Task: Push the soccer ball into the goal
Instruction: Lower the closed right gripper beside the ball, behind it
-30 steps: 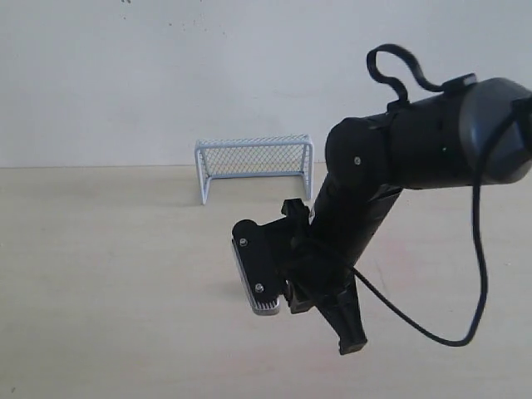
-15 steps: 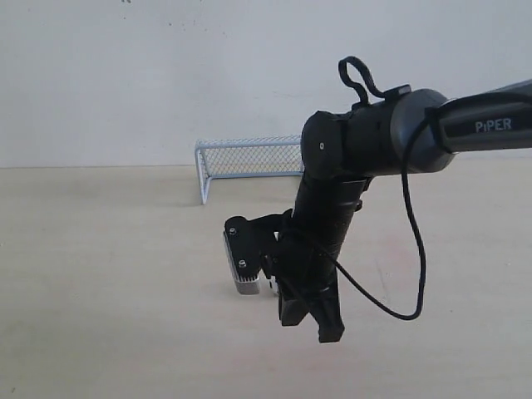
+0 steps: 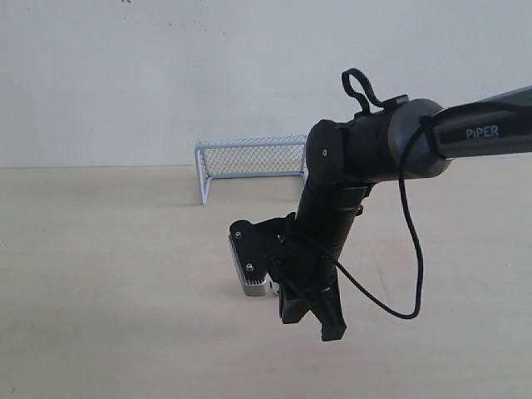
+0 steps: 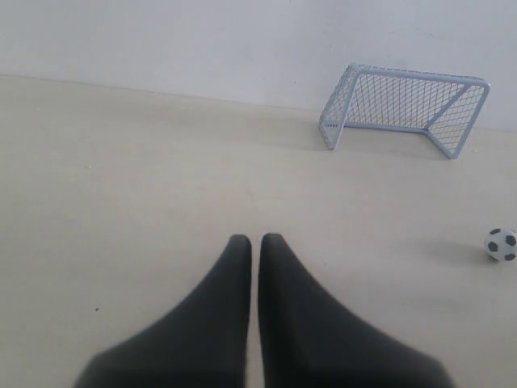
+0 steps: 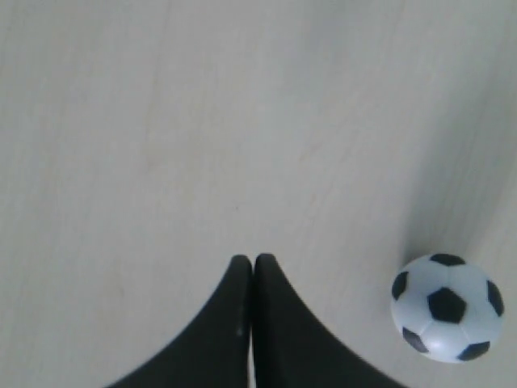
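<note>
The goal (image 3: 249,160) stands at the far edge of the table by the wall; its pale frame and mesh also show in the left wrist view (image 4: 404,103). The soccer ball (image 5: 447,307) rests on the table just beside my right gripper (image 5: 246,259), close to but apart from the shut fingers. In the exterior view the right gripper (image 3: 332,332) points down at the table in front of the goal, and the arm hides the ball. My left gripper (image 4: 253,239) is shut and empty, well above the table, with the ball (image 4: 501,243) far off to its side.
The pale wooden table (image 3: 108,274) runs up to a white wall (image 3: 166,75). The right arm's black wrist camera housing (image 3: 253,262) and loose cable (image 3: 407,274) hang over the middle of the table.
The right arm lowered its gripper a little toward the table; in the last half second it shifted only slightly. The goal has not moved.
</note>
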{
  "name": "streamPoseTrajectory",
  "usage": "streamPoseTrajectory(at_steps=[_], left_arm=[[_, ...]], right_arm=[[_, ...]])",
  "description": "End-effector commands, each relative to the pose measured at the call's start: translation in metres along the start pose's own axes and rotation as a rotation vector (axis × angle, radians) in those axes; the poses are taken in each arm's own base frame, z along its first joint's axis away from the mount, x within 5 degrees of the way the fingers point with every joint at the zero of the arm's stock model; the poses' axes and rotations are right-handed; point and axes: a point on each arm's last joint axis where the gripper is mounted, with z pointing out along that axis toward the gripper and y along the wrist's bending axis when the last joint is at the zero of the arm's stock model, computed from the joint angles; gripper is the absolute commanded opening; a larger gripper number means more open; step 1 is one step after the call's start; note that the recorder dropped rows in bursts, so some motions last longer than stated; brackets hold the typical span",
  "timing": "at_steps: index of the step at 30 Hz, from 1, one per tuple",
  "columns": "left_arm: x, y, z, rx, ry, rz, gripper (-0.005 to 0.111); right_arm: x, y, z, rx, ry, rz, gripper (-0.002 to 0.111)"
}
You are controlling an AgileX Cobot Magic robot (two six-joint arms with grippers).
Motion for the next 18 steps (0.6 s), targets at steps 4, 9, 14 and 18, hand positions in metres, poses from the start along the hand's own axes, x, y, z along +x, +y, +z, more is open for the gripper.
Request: streamPoseTrajectory(at_steps=[4, 9, 14, 18], left_arm=[[0.0012, 0.0003, 0.0002, -0.002, 0.003, 0.005, 0.004], [0.0012, 0.0003, 0.0002, -0.002, 0.003, 0.005, 0.004], [0.0012, 0.0003, 0.0002, -0.002, 0.003, 0.005, 0.004], [0.0012, 0.0003, 0.0002, -0.002, 0.003, 0.005, 0.004]], right_arm=[[0.0018, -0.0074, 0.0037, 0.060, -0.005, -0.010, 0.000], [0.0032, -0.0066, 0.0037, 0.050, 0.011, -0.022, 0.000], [0.0056, -0.0028, 0.0037, 0.009, 0.037, -0.039, 0.000], [0.0052, -0.0056, 0.0037, 0.039, 0.033, -0.039, 0.000]])
